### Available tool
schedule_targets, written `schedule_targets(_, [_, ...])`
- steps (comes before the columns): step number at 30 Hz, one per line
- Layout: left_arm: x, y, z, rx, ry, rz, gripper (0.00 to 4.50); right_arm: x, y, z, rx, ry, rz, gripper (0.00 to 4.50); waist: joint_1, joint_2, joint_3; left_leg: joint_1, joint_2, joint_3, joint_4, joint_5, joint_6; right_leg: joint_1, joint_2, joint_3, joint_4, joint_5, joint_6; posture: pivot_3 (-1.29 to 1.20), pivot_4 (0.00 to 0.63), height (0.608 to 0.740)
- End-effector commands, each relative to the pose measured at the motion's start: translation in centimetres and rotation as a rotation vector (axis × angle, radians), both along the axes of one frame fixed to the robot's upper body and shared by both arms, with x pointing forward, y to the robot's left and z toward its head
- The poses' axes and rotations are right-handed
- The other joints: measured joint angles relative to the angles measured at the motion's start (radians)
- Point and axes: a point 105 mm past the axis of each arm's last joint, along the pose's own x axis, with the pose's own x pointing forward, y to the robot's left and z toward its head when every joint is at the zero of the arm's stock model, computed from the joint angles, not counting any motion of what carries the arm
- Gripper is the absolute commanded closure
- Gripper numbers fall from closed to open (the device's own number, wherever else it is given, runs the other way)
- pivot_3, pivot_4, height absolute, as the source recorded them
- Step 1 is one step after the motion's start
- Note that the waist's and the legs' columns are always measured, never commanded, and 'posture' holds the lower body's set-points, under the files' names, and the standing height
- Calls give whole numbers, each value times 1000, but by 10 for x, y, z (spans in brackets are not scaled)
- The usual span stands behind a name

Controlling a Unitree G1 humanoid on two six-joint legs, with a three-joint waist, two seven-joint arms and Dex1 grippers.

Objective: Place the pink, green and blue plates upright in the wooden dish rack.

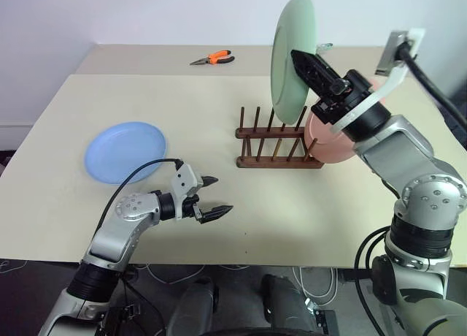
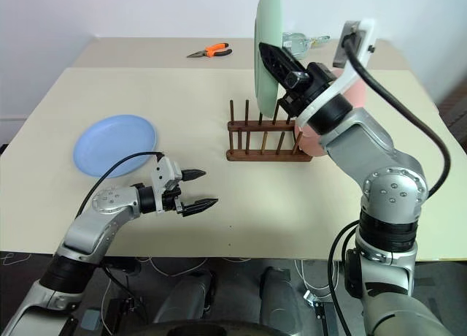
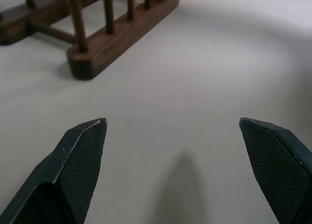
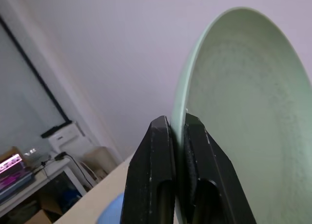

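Observation:
The green plate (image 1: 292, 58) hangs upright above the wooden dish rack (image 1: 277, 144), its lower edge still above the pegs. My right gripper (image 4: 176, 121) is shut on the green plate's rim (image 4: 243, 112). The pink plate (image 1: 330, 146) stands on edge at the rack's right end, partly hidden behind my right arm. The blue plate (image 1: 125, 151) lies flat on the table to the left. My left gripper (image 1: 215, 197) hovers low over the table between the blue plate and the rack, open and holding nothing; its view shows the rack's near end (image 3: 107, 34).
Orange-handled pliers (image 1: 213, 58) lie on the far table behind the rack. A small clear object (image 2: 295, 38) sits behind the green plate. The table's front edge (image 1: 241, 263) runs just below my left gripper.

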Motion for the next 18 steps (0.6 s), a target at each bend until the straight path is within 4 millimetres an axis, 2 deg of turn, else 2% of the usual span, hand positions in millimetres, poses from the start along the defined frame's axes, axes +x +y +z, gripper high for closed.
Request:
schedule_targets(1, [-2, 1, 14, -31, -48, -10, 0, 0, -1, 1, 8, -5, -9, 4455, -1, 0, 0, 0, 0, 0, 0, 0, 0, 0, 0, 0, 0, 0, 0, 0, 150, 740])
schedule_targets(9, [-4, -1, 16, -50, -51, -23, 0, 20, -14, -23, -10, 90, -53, 4455, -4, 0, 0, 0, 0, 1, 0, 0, 0, 0, 1, 0, 0, 0, 0, 0, 150, 740])
schedule_targets(12, [-4, -1, 16, -51, -51, -23, 0, 25, -18, -27, -16, 105, -64, 3518, -5, 0, 0, 0, 0, 1, 0, 0, 0, 0, 1, 0, 0, 0, 0, 0, 150, 740])
schedule_targets(16, [-4, 2, 16, -53, -45, -10, 0, 28, -26, -14, -72, 1, -143, 1512, -6, 0, 0, 0, 0, 1, 0, 0, 0, 0, 1, 0, 0, 0, 0, 0, 150, 740])
schedule_targets(18, [0, 7, 16, -60, -33, 20, 0, 27, -33, -3, -138, -93, -204, 1512, -6, 0, 0, 0, 0, 1, 0, 0, 0, 0, 1, 0, 0, 0, 0, 0, 150, 740])
